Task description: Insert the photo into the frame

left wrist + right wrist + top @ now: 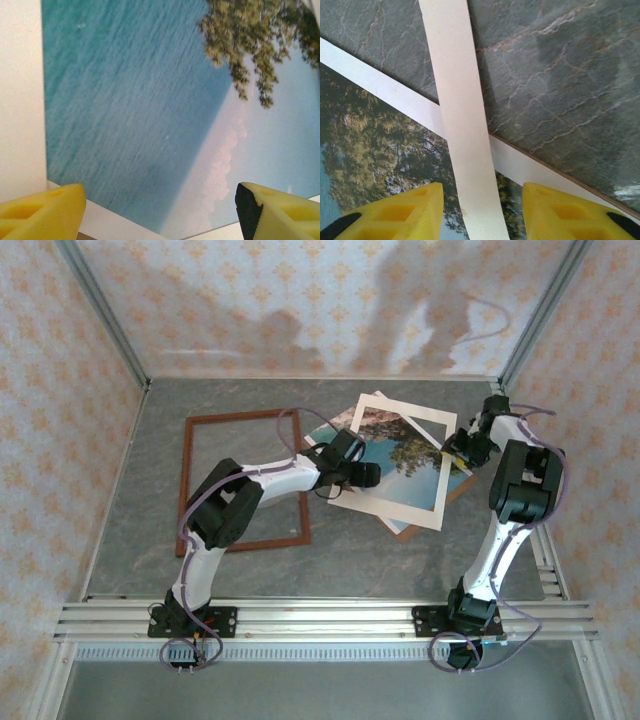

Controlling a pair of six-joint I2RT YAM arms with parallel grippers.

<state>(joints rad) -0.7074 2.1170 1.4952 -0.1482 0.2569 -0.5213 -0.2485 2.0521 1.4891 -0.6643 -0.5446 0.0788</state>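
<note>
The photo (405,462), a coast print with turquoise sea and a dark pine, lies skewed at centre right, with a cream border piece askew on it. The frame (187,480), thin reddish-brown moulding, lies flat to its left and has bare table inside it. My left gripper (368,476) hovers open over the photo's left part. In the left wrist view its fingers (160,212) stand wide apart above the sea (140,100). My right gripper (452,450) is at the photo's right edge, open. A cream strip (460,100) runs between its jaws (482,202) with a gap on each side, over the pine (375,150).
A plain brown board (404,531) pokes out beneath the photo's near corner. The grey marbled tabletop (560,75) is ringed by patterned walls (60,390). The left arm (235,502) crosses the frame's right side.
</note>
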